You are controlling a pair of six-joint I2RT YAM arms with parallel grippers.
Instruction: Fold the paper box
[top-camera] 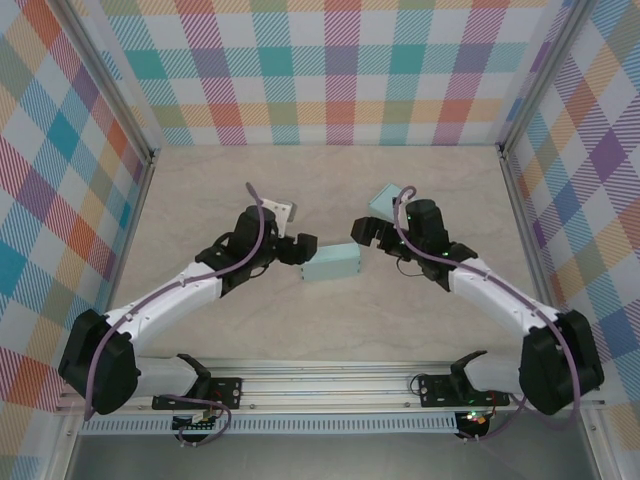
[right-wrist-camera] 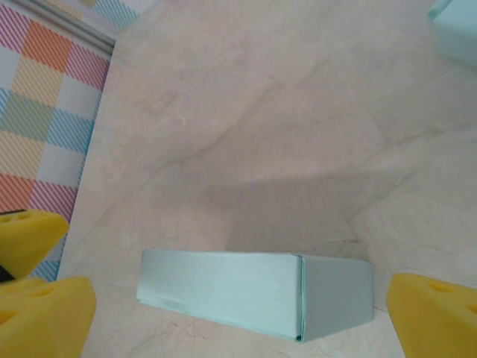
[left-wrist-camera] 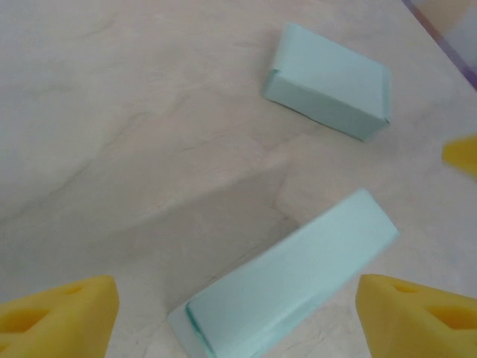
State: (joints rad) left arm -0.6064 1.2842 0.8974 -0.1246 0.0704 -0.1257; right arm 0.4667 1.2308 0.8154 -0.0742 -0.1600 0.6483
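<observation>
Left fingers (left-wrist-camera: 74,313) and right fingers (right-wrist-camera: 436,313) stand apart, flanking the paper box (top-camera: 331,264)

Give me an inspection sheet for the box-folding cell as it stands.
Surface: pale marbled tabletop, no marks seen.
Job's things: teal paper box closed up, lying mid-table between the arms; second teal box farther back, partly behind the right arm.
Clutter: nothing seen.
End effectors: left end effector open, yellow fingers wide on either side of the near box; right end effector open, gaps on both sides of that box.
Cables: purple cable along each arm, no snag seen.
Surroundings: plaid walls on three sides; rail at the near edge.
</observation>
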